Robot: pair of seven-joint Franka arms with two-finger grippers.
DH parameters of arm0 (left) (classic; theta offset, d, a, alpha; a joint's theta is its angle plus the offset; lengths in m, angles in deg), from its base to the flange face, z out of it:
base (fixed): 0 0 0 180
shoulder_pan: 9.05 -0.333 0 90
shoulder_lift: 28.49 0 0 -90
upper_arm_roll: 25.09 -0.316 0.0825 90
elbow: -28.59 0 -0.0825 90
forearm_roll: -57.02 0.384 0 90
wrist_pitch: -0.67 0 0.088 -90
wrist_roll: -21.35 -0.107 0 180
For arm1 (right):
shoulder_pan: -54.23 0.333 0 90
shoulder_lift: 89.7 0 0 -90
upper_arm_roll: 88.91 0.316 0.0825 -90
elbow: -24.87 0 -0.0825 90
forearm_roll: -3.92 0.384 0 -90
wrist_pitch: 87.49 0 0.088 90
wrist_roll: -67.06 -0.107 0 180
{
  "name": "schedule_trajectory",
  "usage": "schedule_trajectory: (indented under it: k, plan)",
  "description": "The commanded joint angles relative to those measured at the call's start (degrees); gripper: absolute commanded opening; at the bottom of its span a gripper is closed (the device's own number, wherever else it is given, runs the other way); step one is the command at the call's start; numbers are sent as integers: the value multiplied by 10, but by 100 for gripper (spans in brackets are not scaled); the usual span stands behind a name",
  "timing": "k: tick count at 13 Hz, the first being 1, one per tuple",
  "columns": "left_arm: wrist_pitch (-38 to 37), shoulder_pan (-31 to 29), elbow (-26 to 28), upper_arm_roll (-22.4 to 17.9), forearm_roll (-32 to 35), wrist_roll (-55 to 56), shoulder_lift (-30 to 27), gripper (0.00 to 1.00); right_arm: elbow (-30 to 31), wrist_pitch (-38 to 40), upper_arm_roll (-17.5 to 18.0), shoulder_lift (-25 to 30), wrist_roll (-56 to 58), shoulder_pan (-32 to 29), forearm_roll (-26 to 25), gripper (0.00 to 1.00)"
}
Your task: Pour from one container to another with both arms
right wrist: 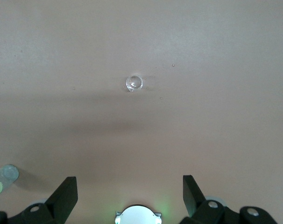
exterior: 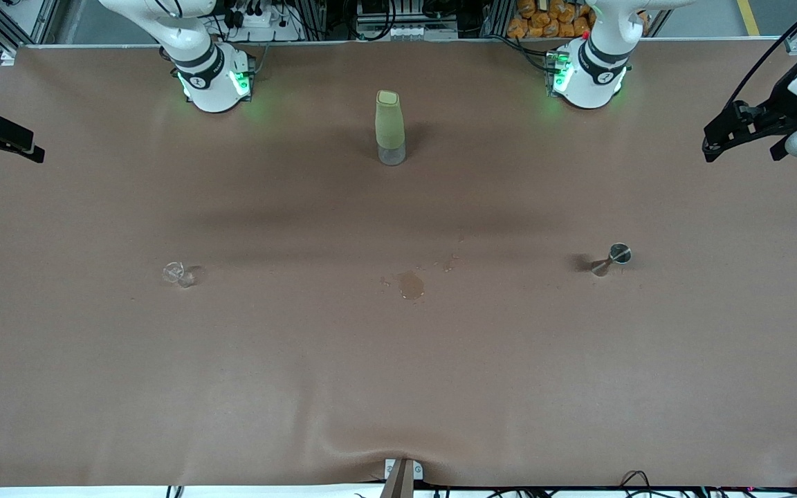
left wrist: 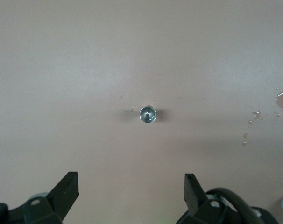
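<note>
Both the left gripper (left wrist: 130, 193) and right gripper (right wrist: 130, 196) hang wide open and empty, and the tiny metal jigger (exterior: 618, 255) or clear glass (exterior: 176, 274) could easily tip on the counter (exterior: 398, 380) if nudged.

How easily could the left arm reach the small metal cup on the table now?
Probably easily. The left end effector is open, holds nothing, and hangs high over the metal cup, which stands alone on the brown table. Only some spilled drops lie beside it.
</note>
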Motion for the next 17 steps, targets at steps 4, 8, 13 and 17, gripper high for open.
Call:
schedule_trajectory:
  k: [4, 8, 13, 17]
  plan:
    - [-36, 1, -12, 10, 7, 26, -10, 100, 11, -6, 1, 7, -10, 5, -14, 100]
    - [-47, -3, -8, 8, -8, 34, -8, 100, 11, -7, 2, 7, -10, 6, -15, 100]
    - [-47, -11, -7, 5, -27, 52, -2, 100, 10, -23, 3, 7, -22, 7, -12, 100]
    - [-47, -19, -9, 4, -27, 45, 0, 100, 11, -31, 3, 7, -22, 7, -12, 100]
